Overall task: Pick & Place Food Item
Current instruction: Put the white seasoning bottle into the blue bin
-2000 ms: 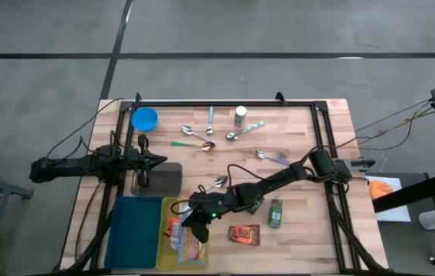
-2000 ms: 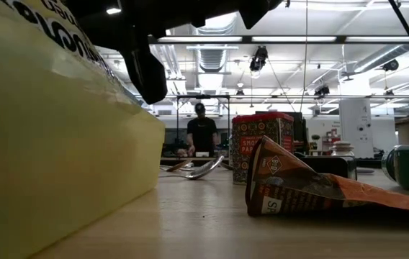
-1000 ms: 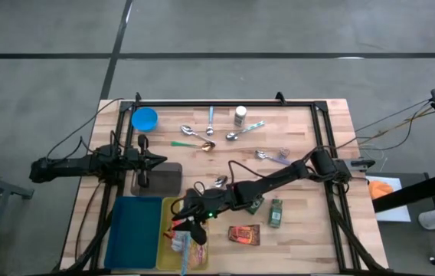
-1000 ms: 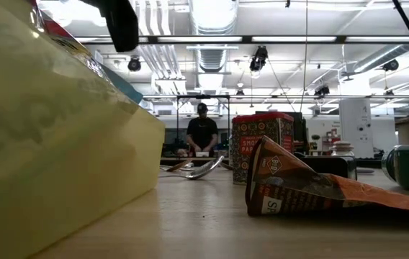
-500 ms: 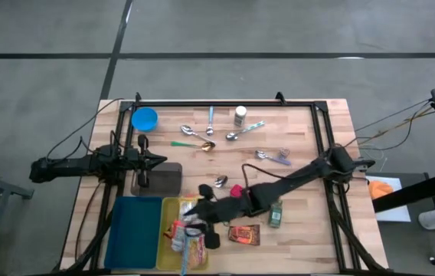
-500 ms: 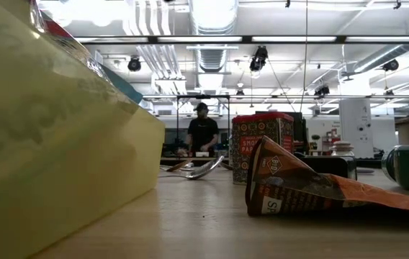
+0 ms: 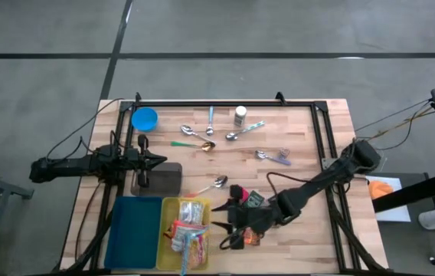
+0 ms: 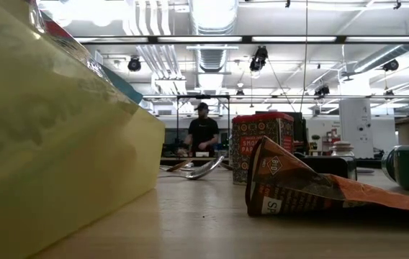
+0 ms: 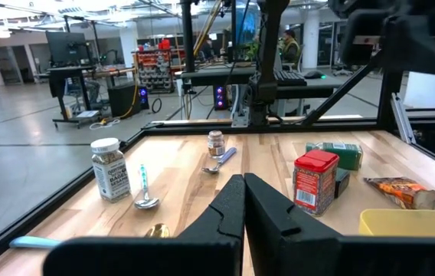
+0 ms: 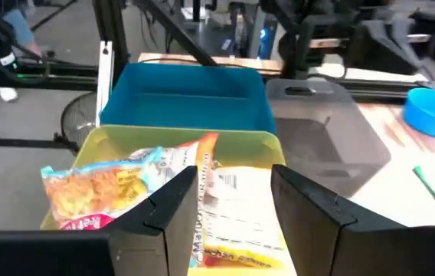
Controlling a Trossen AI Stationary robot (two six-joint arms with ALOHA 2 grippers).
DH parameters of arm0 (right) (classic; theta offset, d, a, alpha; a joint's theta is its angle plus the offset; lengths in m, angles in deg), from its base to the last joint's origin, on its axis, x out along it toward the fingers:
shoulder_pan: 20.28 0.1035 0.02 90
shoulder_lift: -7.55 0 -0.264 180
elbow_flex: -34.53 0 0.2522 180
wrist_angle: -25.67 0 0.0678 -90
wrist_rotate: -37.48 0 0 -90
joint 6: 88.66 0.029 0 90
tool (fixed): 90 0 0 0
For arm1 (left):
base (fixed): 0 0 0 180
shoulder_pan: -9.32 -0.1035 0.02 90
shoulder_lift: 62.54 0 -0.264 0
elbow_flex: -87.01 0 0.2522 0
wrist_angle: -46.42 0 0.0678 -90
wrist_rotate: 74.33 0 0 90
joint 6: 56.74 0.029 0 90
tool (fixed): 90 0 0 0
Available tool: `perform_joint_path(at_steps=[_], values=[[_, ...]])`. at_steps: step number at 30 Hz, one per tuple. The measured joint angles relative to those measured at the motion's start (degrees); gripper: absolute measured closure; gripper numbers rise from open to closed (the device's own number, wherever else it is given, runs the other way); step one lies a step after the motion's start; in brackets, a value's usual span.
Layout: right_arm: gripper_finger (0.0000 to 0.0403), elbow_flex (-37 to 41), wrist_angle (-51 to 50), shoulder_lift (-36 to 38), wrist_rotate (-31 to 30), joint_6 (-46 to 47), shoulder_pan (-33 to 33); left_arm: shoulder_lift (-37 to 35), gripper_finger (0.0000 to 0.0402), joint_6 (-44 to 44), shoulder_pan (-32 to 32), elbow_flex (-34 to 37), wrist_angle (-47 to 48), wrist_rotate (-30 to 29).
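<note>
Right gripper (image 7: pixel 223 224), fingers parted and holding nothing, hovers just beside the yellow bin (image 7: pixel 165 230), over the orange packet (image 7: pixel 246 237). Snack bags (image 7: pixel 188 234) lie inside the bin (blue bin (image 7: pixel 132 230) adjoining). Left gripper (image 7: pixel 158 159), closed and empty, waits at the table's left side.

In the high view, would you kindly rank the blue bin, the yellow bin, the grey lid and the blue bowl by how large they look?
1. Blue bin
2. Yellow bin: close to the blue bin, slightly narrower.
3. Grey lid
4. Blue bowl
</note>
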Motion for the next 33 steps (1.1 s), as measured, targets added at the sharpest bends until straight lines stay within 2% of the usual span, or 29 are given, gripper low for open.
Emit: perform_joint_path(at_steps=[3, 9, 18, 24, 27, 33], values=[[0.0239, 5.95, 4.68, 3.1, -1.11, -1.45, -0.24, 0.0, 0.0391, 0.02, 0.01, 0.0, -0.02, 0.0], [0.0239, 17.83, 12.94, 11.14, -3.26, -10.2, -1.92, 0.0, 0.0391, 0.02, 0.0, 0.02, -0.02, 0.02], [0.0239, 31.27, 13.46, 27.43, -3.42, -15.16, -9.42, 0.0, 0.0391, 0.02, 0.02, 0.02, -0.02, 0.0], [0.0239, 36.01, 12.78, 35.93, -2.35, -16.75, -16.69, 0.0, 0.0391, 0.02, 0.0, 0.0, -0.02, 0.01], [0.0239, 36.28, 10.4, 36.92, 1.37, -15.56, -18.84, 0.0, 0.0391, 0.01, 0.0, 0.02, -0.02, 0.0], [0.0238, 36.33, 7.77, 36.66, 2.0, -12.66, -19.22, 0.0, 0.0391, 0.02, 0.0, 0.02, -0.02, 0.01]])
